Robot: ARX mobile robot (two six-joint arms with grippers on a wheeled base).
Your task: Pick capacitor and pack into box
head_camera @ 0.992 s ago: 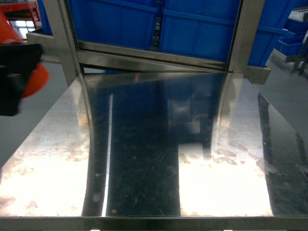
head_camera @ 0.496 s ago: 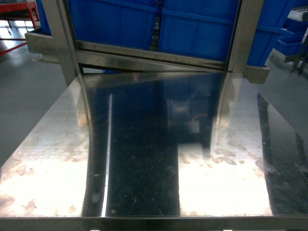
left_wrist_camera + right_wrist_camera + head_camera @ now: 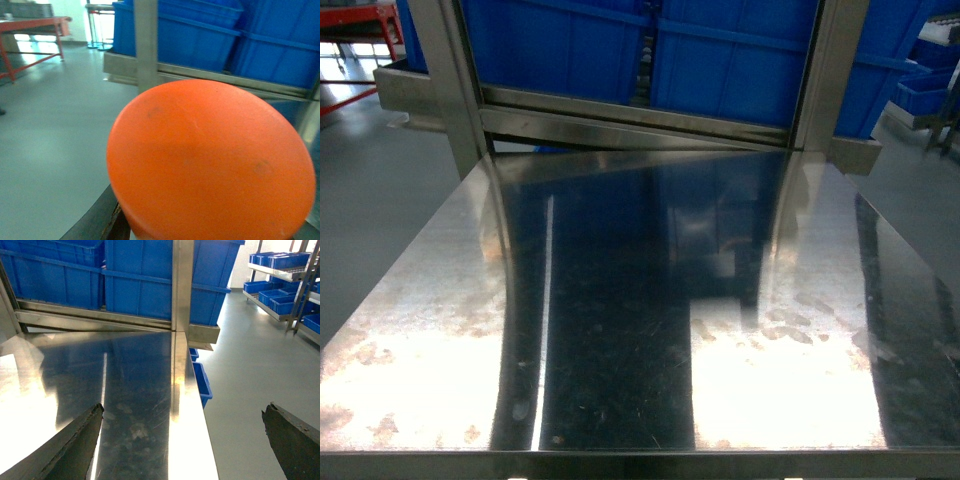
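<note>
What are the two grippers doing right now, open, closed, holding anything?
Left gripper: its state cannot be told; a big orange object fills the left wrist view.
Right gripper: open, holding nothing, over the steel table's right edge.

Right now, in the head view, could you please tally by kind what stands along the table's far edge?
Steel posts: 2
Blue bins between the posts: 2
Total: 4

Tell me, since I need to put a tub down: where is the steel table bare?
The steel table shows bare from its front edge back to the blue bins on the rack, between the rack posts. Crowding sits only behind, at the bins.
</note>
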